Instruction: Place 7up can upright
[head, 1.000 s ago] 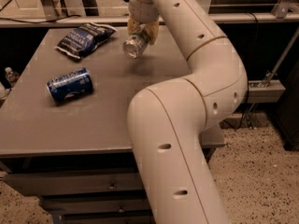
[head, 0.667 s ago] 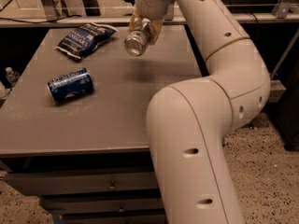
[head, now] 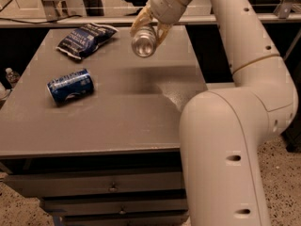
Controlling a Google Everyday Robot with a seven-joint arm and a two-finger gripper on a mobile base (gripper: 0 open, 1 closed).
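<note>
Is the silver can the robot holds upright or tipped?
Tipped. The 7up can is held in the gripper above the table, its round metal end facing the camera rather than pointing up.

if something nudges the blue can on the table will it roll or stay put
Probably rolls: the blue can lies on its side on the flat table with nothing against it. Its smooth metal skin would likely slide easily too. The end effector, holding the 7up can above the table's far part, is well away from it.
</note>
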